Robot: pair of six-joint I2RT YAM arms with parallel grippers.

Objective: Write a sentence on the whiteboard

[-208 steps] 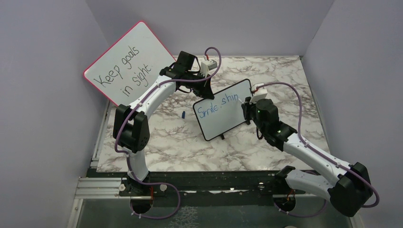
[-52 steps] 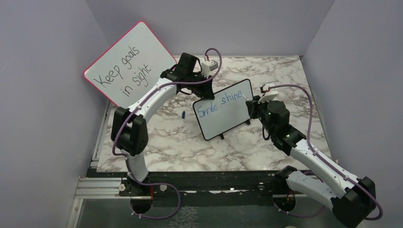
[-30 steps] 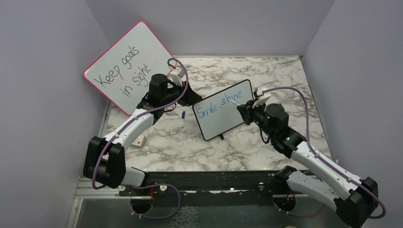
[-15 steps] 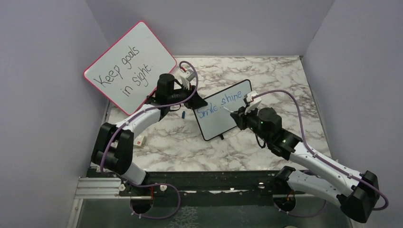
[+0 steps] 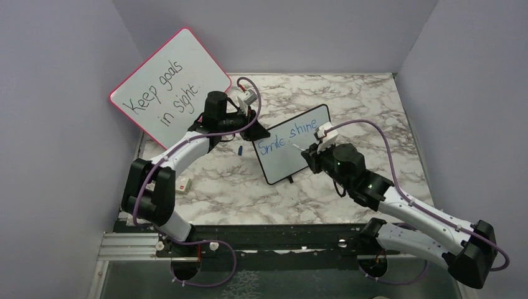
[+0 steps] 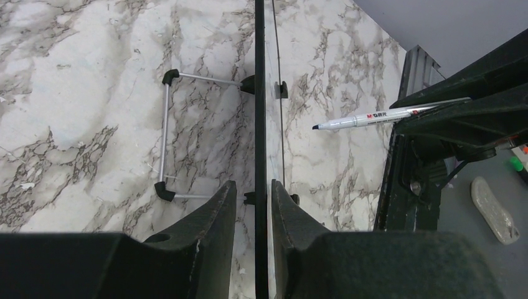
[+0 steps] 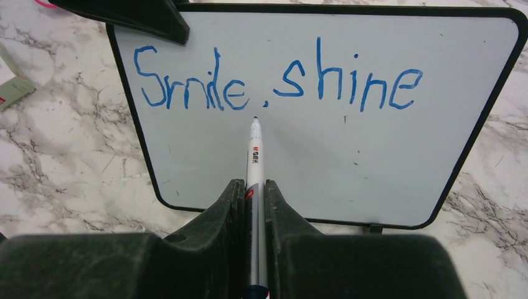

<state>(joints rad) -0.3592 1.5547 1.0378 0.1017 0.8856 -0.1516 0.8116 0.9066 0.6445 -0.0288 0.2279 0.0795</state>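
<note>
The table point(image 5: 373, 118) is marbled white with grey-brown veins; the whiteboard point(image 7: 324, 156) is white, framed in black, lettered in blue point(image 7: 274, 81); the far-left board point(image 5: 171, 78) is red-edged with black handwriting; the marker point(image 7: 254, 162) is white.

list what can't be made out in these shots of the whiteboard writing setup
- Left wrist view: the whiteboard is edge-on, so its writing is hidden.
- Right wrist view: the marker barrel's lower end is covered by the right claw.
- Top view: the small blue item on the table is too small to identify.
</note>
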